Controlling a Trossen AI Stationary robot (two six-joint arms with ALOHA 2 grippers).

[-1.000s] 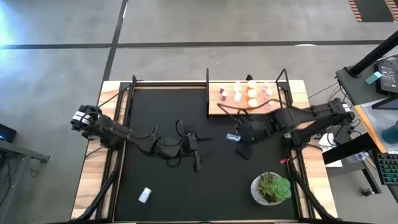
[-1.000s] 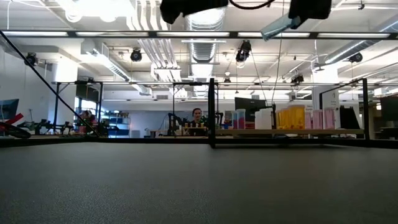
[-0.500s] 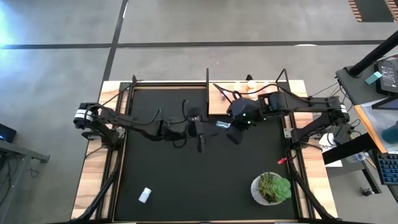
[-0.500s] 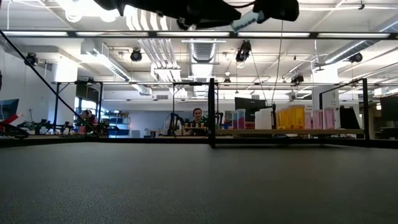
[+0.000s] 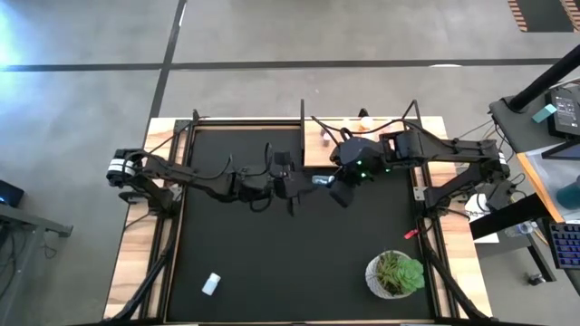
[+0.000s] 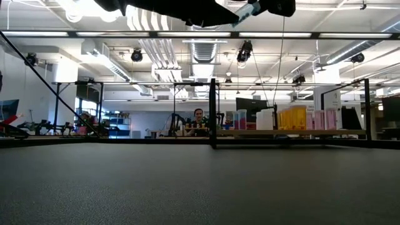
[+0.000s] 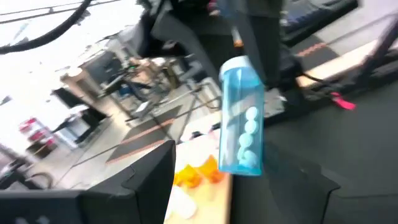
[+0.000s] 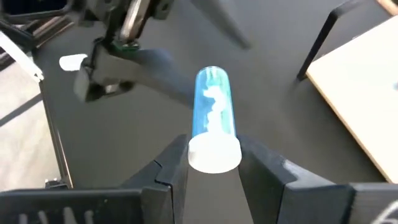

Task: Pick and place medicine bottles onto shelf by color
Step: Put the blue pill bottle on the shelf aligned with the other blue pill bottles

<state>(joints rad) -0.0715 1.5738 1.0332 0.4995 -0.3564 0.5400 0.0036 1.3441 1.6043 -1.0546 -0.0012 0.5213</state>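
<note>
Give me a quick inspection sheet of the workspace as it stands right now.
Surface: black mat on a wood table.
Job's things: blue bottle, white cap, held over the mat beside the shelf; bottles on the shelf; one white bottle lying on the mat.
Clutter: potted plant.
Grippers: right pincer shut on the blue bottle's cap end; left pincer open, facing it, empty.
Cables: black cables along the left arm.
Surroundings: a person beyond the table.
</note>
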